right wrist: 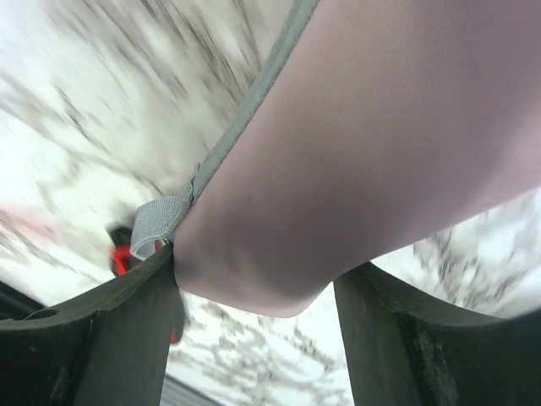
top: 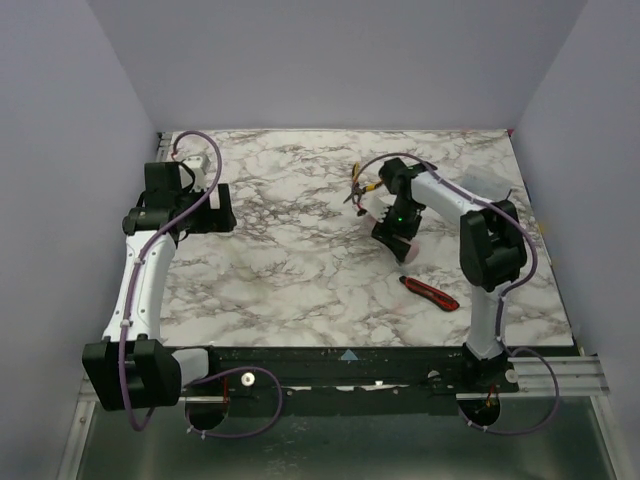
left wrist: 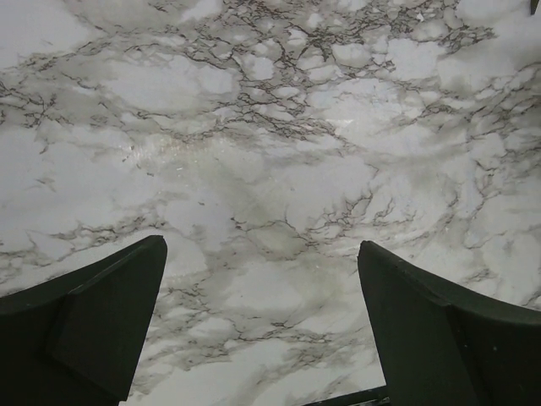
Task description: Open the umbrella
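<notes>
Holding umbrella (right wrist: 363,144) right of table (top: 300,270) centre, right gripper (right wrist: 262,266) clamped on its fabric; left gripper (left wrist: 262,247) spread, idle at left. We should bring left in, grip opposite end, pull apart slowly.

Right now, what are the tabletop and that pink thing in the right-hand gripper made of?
Tabletop: looks like marble, white with grey veins and a slight sheen; it could be printed laminate. Pink object in the right gripper: smooth matte skin with a fine grain, a grey edge strip and a woven tab, so probably fabric or a soft synthetic.
</notes>
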